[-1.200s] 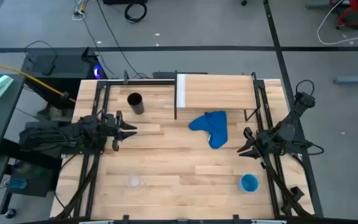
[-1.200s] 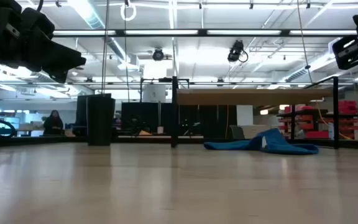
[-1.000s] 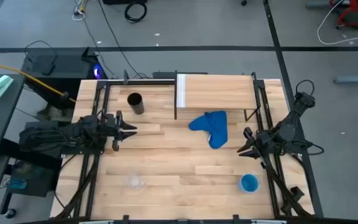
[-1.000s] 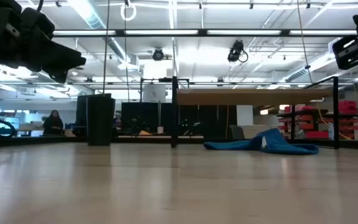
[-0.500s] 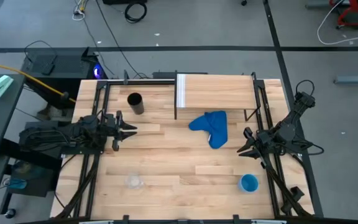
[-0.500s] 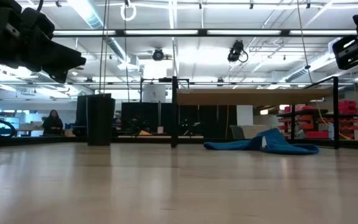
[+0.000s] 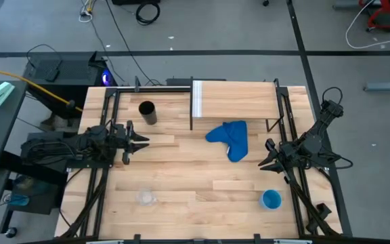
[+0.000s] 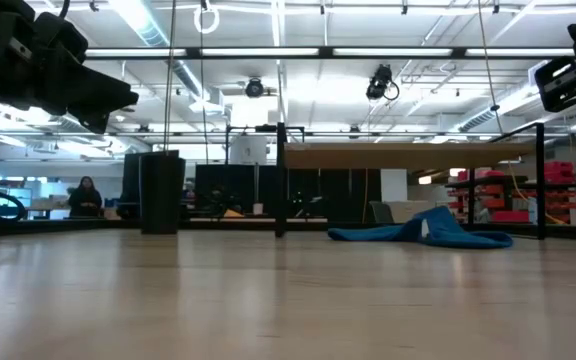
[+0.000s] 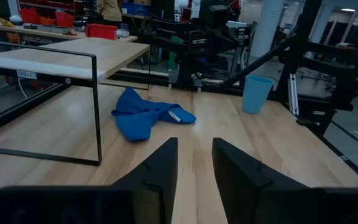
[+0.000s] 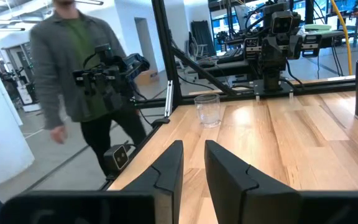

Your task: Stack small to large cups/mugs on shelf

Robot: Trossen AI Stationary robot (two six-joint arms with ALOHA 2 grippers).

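Note:
The tall black tumbler (image 7: 147, 112) stands upright on the table at the far left; it also shows in the low view (image 8: 161, 192). The small clear glass (image 7: 145, 198) stands near the front left and shows in the right wrist view (image 10: 207, 109). The bright blue cup (image 7: 271, 199) stands at the front right and shows in the left wrist view (image 9: 257, 93). The shelf (image 7: 235, 100) stands on its black legs at the far middle, with nothing on it. My left gripper (image 7: 142, 141) hovers at the left, slightly open and empty. My right gripper (image 7: 263, 162) hovers at the right, slightly open and empty.
A crumpled blue cloth (image 7: 229, 139) lies on the table in front of the shelf, between the two grippers. A person (image 10: 79, 81) in a grey jacket stands beyond the table's front edge, toward the left. Bare wood lies in the table's middle and front.

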